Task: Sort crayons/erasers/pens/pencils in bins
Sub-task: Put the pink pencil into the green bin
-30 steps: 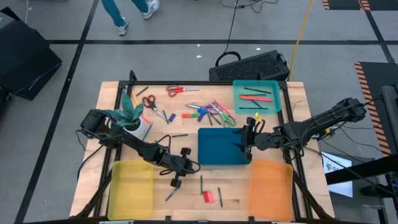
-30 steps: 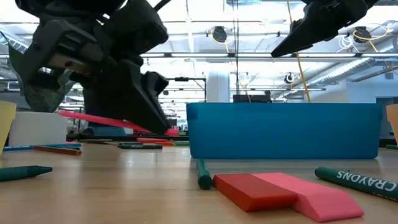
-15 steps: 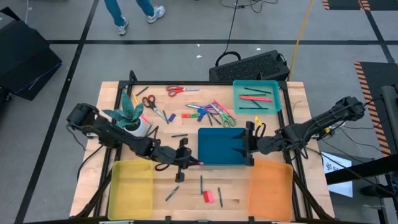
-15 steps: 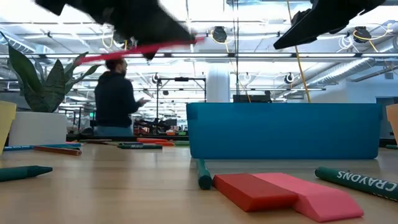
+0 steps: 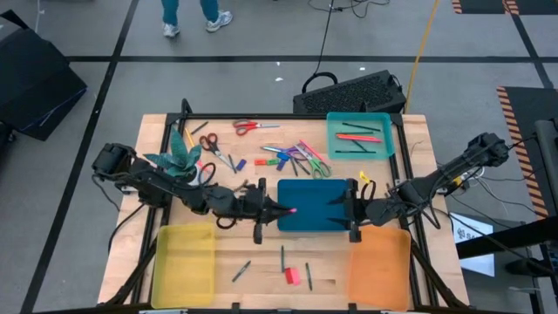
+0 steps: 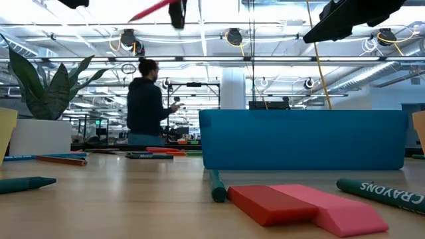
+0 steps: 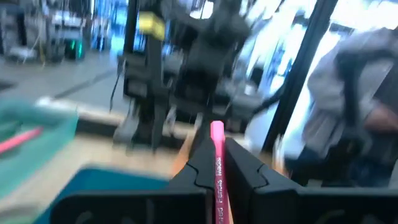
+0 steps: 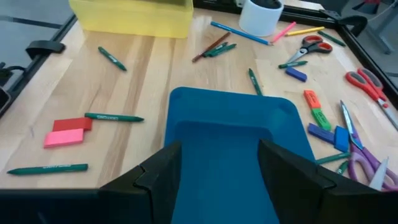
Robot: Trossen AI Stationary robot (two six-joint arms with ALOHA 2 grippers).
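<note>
My left gripper [image 5: 272, 210] is shut on a pink stick with print on it [image 7: 217, 134], high above the table at the left rim of the dark blue bin [image 5: 314, 207]. My right gripper [image 5: 351, 212] hangs open over that bin's right end, touching nothing. The teal bin [image 5: 359, 135] at the far right holds several sticks. The yellow bin [image 5: 183, 266] and the orange bin [image 5: 379, 266] stand at the near edge. A red eraser [image 6: 265, 201] and a pink eraser [image 6: 342, 212] lie side by side on the wood between them. My left gripper pinches the pink stick's shaft [image 7: 218, 177] between its two fingers [image 7: 199, 169]. The stick runs along the fingers, and its free end [image 5: 291, 210] sticks out past the fingertips toward the table's right, over the blue bin's rim. It is lifted clear of the table.
Scissors [image 5: 253, 127], pens, crayons and small erasers [image 5: 292, 159] are scattered over the far middle of the table. A potted plant [image 5: 181, 164] stands far left, beside my left arm. Loose crayons [image 5: 241, 270] lie near the erasers. A person walks in the room behind the table.
My left gripper has risen from the tabletop with the pink stick and gone toward the far right, up to the dark blue bin's left rim. The stick has come clear of the table. My right gripper has drifted a little toward the near edge.
</note>
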